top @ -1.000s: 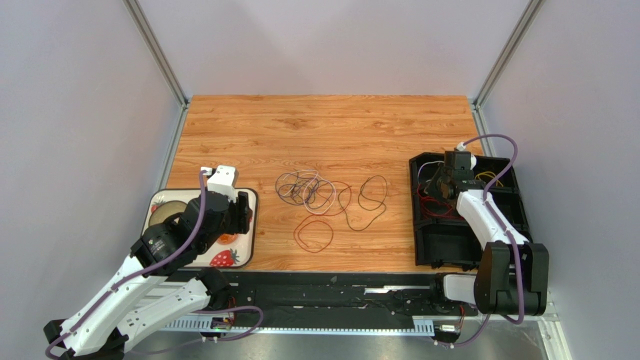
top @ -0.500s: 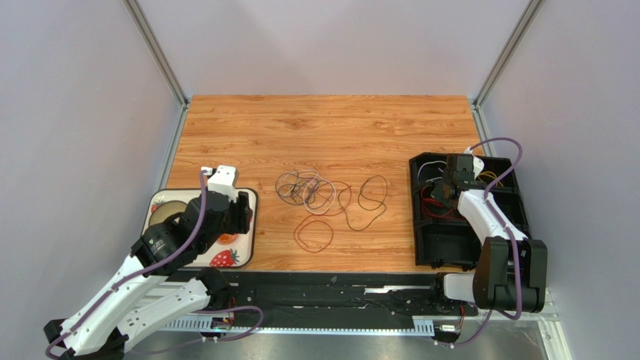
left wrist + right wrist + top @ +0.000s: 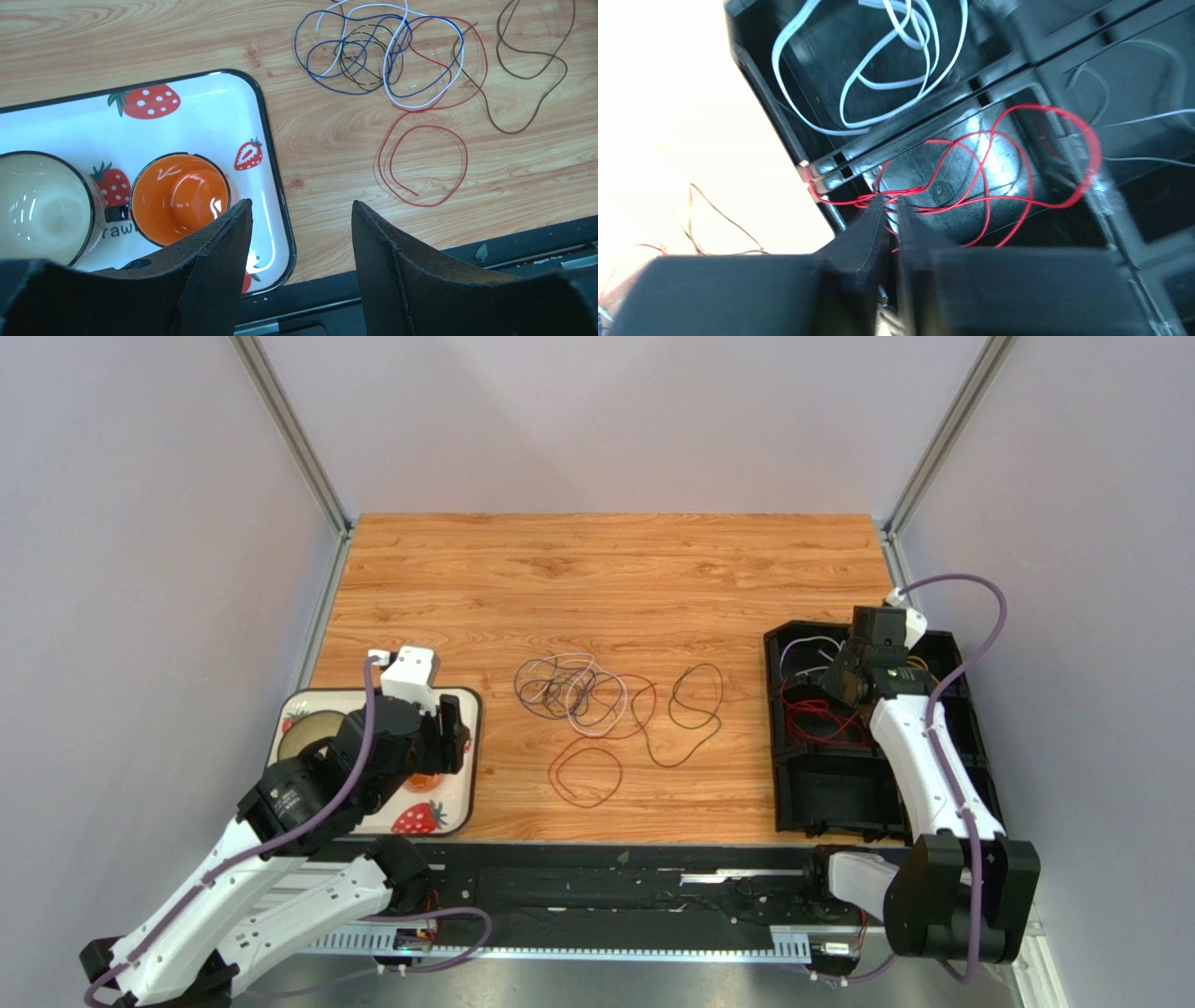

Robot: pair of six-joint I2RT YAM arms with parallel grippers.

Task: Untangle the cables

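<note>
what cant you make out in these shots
- Right wrist view: whether the right gripper actually pinches the red cable; blur, tips nearly together.
- Top view: part of the black tray, hidden under the right arm.
- Left wrist view: cream bowl, cut by the left edge and the left gripper.

One scrap of lettering

On the strawberry-print tray [image 3: 270, 175] at the near left, the letters "raw" show in dark print between the cream cup [image 3: 42, 210] and the orange cup [image 3: 179, 199]; any letters before them are hidden.
</note>
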